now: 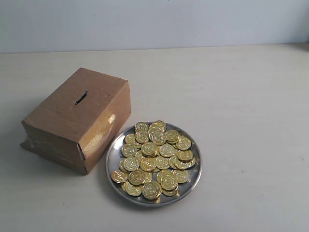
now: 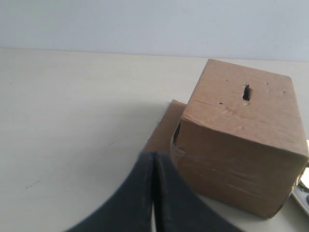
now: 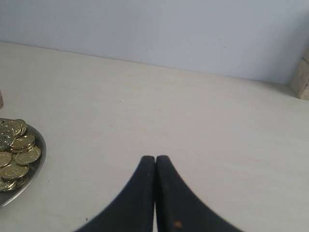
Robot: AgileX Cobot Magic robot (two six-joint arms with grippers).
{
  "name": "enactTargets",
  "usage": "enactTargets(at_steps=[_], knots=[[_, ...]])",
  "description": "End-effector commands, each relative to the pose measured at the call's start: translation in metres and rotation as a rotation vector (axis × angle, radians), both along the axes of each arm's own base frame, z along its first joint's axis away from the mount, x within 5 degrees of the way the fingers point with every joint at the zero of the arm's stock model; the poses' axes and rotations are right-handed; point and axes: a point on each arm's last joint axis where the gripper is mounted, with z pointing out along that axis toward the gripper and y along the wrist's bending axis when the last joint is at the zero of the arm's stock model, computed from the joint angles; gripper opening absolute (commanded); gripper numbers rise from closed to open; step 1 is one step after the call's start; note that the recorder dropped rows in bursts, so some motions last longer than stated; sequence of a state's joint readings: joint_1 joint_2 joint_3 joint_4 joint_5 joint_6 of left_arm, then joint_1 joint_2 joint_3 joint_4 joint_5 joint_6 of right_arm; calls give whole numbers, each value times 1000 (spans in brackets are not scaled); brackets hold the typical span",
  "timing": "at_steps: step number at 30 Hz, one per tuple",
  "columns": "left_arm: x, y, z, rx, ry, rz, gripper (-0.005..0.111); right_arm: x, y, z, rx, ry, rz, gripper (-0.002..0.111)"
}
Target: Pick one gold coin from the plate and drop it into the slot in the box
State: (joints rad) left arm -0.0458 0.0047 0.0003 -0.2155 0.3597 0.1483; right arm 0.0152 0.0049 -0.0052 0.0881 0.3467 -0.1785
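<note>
On the counter, the box sits at ten o'clock of the plate; left fingers and right fingers are closed, empty.

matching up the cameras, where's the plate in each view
exterior: plate low centre, right of the box
left wrist: rim sliver at the frame edge, past the box
right wrist: cut off at the frame edge, holding coins
shared landmark: table meeting wall

A pale cream tabletop fills the scene, matte and faintly scuffed. At its far edge rises a plain, pale blue-grey wall. Light falls soft and even.
</note>
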Motion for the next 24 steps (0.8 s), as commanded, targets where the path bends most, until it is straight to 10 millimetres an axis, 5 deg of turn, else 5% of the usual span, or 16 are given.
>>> enactTargets(at_steps=[1,24], knots=[[0,1,1,17,-17,3,0,0,-1,-1,-10,-4,-5,0],[0,2,1,44,-18,7,0,0,-1,-1,-10,-4,-5,0]])
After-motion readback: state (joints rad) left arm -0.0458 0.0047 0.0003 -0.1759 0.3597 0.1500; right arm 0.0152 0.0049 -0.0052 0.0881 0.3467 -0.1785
